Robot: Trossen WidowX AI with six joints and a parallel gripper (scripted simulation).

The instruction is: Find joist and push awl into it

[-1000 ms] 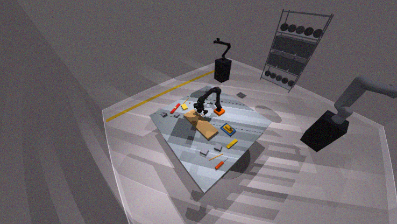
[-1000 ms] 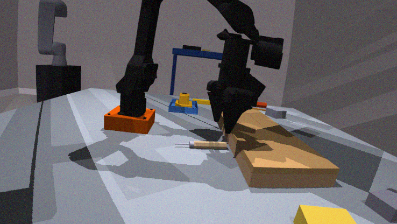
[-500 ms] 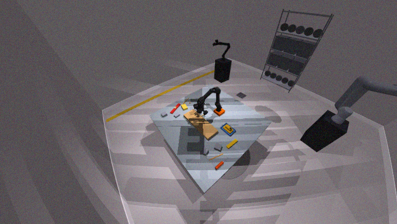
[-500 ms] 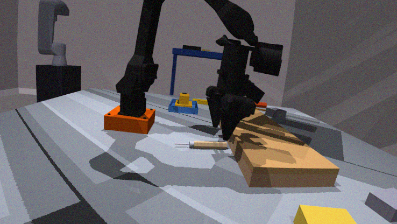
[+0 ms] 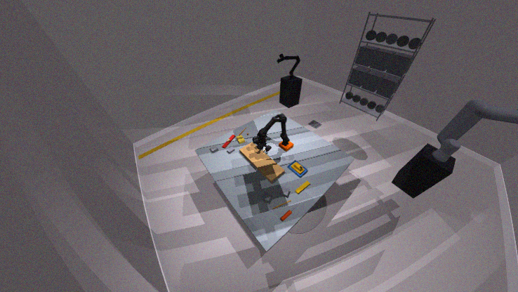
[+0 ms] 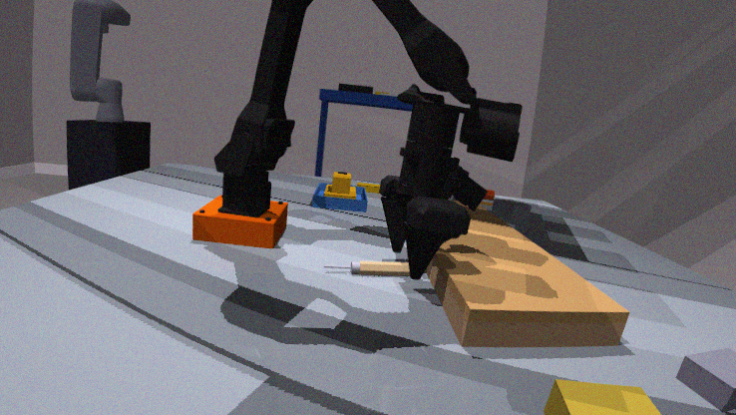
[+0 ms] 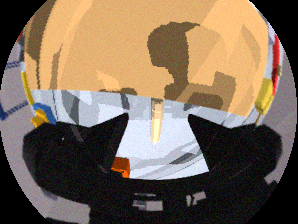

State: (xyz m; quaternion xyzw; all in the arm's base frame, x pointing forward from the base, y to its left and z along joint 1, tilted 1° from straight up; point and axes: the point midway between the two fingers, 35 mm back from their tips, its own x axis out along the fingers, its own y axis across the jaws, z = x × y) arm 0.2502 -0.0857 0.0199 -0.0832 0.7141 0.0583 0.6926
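Observation:
The awl lies flat, its pale handle end close to the long edge of the tan floor panel and its thin metal tip toward the arm's base side. My gripper is open and points down beside the panel. In the wrist view the handle shows between the spread fingers, touching neither; the near finger hides the handle's end in the exterior view. The yellow stud finder sits in the blue tray. The joist is hidden.
The arm stands on an orange base. A yellow bar and a red-orange piece lie past the tray. A red piece, a yellow block and grey blocks lie beyond the panel's other end.

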